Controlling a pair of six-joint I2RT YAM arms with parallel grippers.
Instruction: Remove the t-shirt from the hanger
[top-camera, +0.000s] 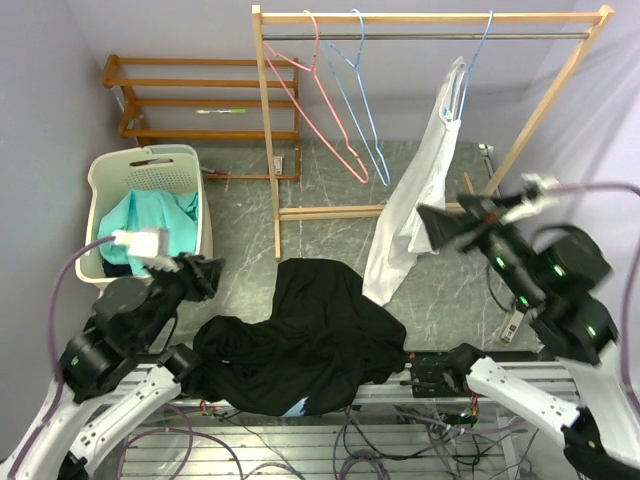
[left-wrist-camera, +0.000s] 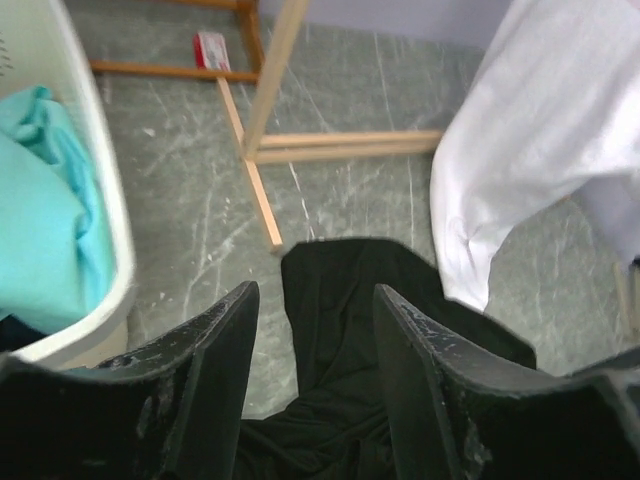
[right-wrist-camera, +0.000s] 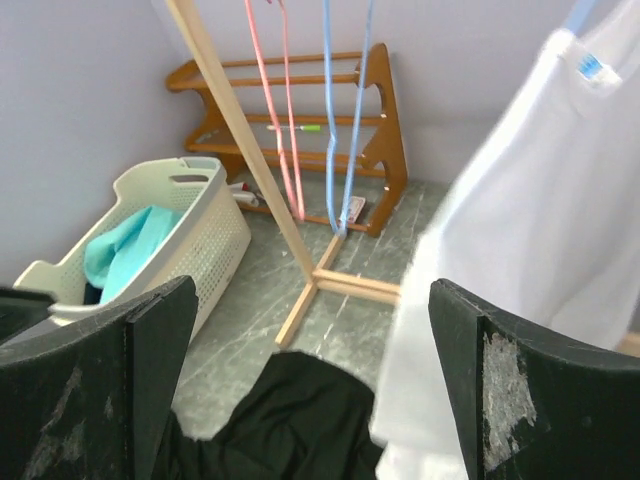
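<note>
A white t-shirt hangs on a light blue hanger at the right end of the wooden clothes rack. My right gripper is open, raised just right of the shirt's lower half, and holds nothing. In the right wrist view the shirt hangs between and beyond the open gripper, nearer the right finger. My left gripper is open and empty, low on the left. In its wrist view the gripper stands over a black garment, with the white shirt at upper right.
The black garment lies spread between the arms. A white laundry basket holding teal cloth stands at left. An empty pink hanger and a blue one hang on the rack. A wooden shelf stands behind.
</note>
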